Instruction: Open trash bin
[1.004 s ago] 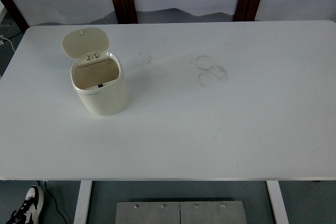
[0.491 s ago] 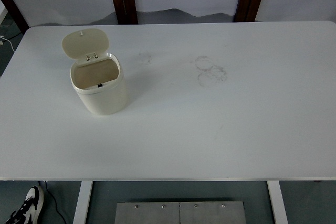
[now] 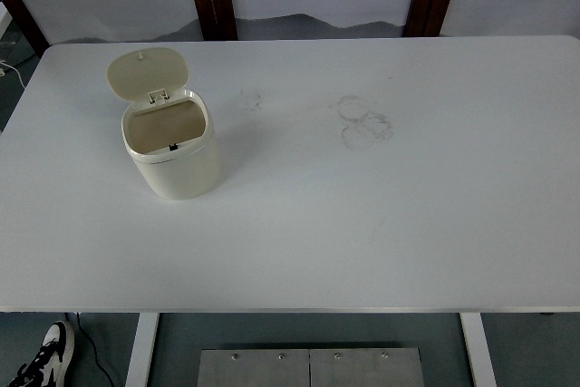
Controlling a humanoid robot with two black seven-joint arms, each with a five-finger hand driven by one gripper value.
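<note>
Nothing on the table has moved since the earlier frames: bin and lid keep the same place and pose, and only a small part of the left hand at the far left corner of the picture has newly come into view. Only part of the left robot hand shows in the head view, so the state of the fingers cannot be told; no arm enters from the right side edge.

The trash bin, a small cream container with rounded corners, stands upright on the left part of the white table, toward the far side and well apart from every edge. Its lid is swung up and back on a hinge at the far rim, leaning away from the opening and standing unsupported, presumably held past its balance point by the hinge. The mouth is fully exposed and the interior appears empty, with a small dark latch tab at the near rim.

Faint ring stains mark the tabletop to the right of the bin, well apart from it. A shoe shows on the floor below the near left corner.

Judged from the raised lid and the hands clear of the bin, the task appears complete.
</note>
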